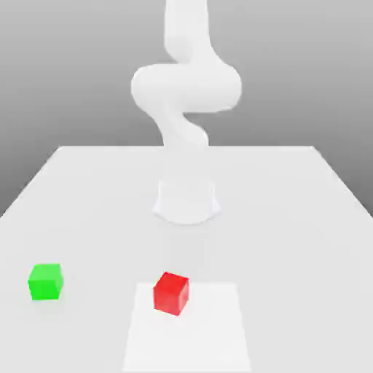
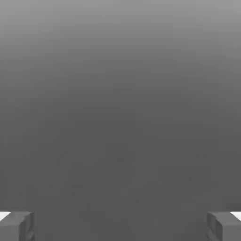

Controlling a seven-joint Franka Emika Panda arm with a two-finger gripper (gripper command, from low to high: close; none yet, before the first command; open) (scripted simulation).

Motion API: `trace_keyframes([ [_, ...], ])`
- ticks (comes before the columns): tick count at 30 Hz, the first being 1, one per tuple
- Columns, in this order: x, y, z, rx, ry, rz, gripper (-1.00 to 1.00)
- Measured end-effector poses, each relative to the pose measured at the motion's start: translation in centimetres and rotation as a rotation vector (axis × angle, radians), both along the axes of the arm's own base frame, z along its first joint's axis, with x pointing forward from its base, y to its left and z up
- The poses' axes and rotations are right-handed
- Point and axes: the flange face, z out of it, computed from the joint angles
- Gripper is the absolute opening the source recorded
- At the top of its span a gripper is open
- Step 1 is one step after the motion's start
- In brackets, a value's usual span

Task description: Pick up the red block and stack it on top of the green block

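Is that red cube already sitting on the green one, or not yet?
Not yet. The red block rests on the table, apart from the green block, which has nothing on top.

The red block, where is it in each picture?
Exterior view: the red block sits near the front of the table, to the exterior view's right of the green block.
Hand view: not in it; only the hand and grey background show.
Shared landmark: none.
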Motion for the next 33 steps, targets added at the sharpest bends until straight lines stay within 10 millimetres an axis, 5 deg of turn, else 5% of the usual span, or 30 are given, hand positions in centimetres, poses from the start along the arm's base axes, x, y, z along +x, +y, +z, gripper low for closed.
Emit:
trace_keyframes([
  [4, 4.0, -0.5, -9.9, 0.023, 0.15, -0.065, 0.0],
  [9, 5.5, -1.5, -22.4, 0.057, 0.333, -0.149, 0.0],
  [13, 4.0, -2.3, -32.5, 0.09, 0.488, -0.223, 0.0],
  [18, -1.0, -2.7, -44.4, 0.137, 0.686, -0.32, 0.0],
  [24, -1.7, -2.7, -50.5, 0.142, 0.709, -0.331, 0.0],
  [25, -1.8, -2.7, -51.3, 0.142, 0.709, -0.331, -1.0],
  [33, -1.7, -2.7, -50.9, 0.142, 0.709, -0.331, -1.0],
])
